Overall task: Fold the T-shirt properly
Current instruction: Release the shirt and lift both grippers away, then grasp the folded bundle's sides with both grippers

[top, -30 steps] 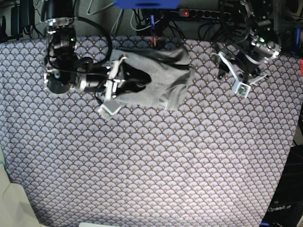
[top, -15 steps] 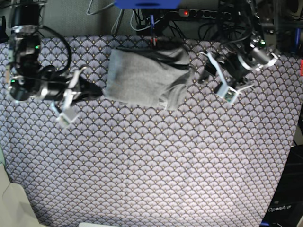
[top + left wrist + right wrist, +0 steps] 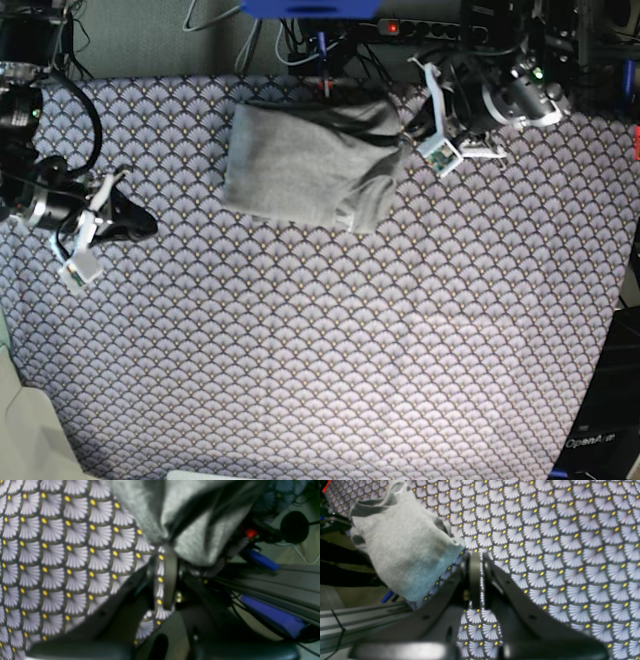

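Item 1. Right pincer (image 3: 140, 225): at the left of the base view, high over the tablecloth (image 3: 330, 350), well apart from the garment. Jaws closed on each other with nothing between them, as the right wrist view confirms. It points toward the shirt from open cloth, probably parked there so as not to disturb the fold.

Item 2. T-shirt (image 3: 300, 165): light heather-grey, lying on the bench near its far edge, middle of the base view. Bundled into a rough, skewed rectangle; the left side lies fairly flat, the right side is bunched in thick ridges with darker folds showing. In the right wrist view one corner (image 3: 405, 547) sits slightly raised off the cloth. The shape is compact but uneven, so the fold reads as unfinished or in need of tidying.

Item 3. Left pincer (image 3: 408, 135): at the shirt's far right corner, well above the bunched edge. The left wrist view is blurred; the jaws look nearly closed, with patterned cloth visible at the tips and grey fabric (image 3: 195, 540) just beyond. No shirt fabric is pinched. The position suits taking hold of that thick corner to straighten it.
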`<state>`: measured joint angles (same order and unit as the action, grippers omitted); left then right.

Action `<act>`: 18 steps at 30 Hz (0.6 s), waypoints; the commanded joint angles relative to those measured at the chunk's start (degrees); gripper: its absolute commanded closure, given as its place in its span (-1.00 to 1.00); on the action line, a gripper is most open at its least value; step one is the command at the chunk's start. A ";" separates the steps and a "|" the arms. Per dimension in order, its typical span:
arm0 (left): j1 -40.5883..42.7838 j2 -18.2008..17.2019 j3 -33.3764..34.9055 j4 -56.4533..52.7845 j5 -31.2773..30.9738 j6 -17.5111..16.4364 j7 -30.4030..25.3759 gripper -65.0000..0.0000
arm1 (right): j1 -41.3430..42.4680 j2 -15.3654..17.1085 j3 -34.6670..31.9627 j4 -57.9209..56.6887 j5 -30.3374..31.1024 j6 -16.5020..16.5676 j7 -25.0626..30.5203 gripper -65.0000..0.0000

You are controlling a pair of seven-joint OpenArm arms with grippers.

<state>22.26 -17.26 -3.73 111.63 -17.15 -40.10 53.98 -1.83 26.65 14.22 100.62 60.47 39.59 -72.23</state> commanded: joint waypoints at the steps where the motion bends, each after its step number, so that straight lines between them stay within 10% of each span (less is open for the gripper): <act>1: -0.42 -0.19 0.25 0.76 -1.09 0.10 -1.18 0.92 | 0.73 0.38 0.33 0.79 1.64 0.41 0.97 0.99; 8: -2.17 0.25 5.53 -1.79 2.25 0.10 -1.18 1.00 | 0.73 0.03 0.33 0.79 1.64 0.41 0.80 0.99; 18: -3.32 9.83 6.76 -8.29 21.06 0.10 -1.89 1.00 | 0.73 0.03 0.33 0.79 1.55 0.41 0.97 0.99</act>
<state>19.18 -7.55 2.92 103.24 3.55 -40.12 52.07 -1.91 25.71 14.13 100.60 60.62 39.59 -72.53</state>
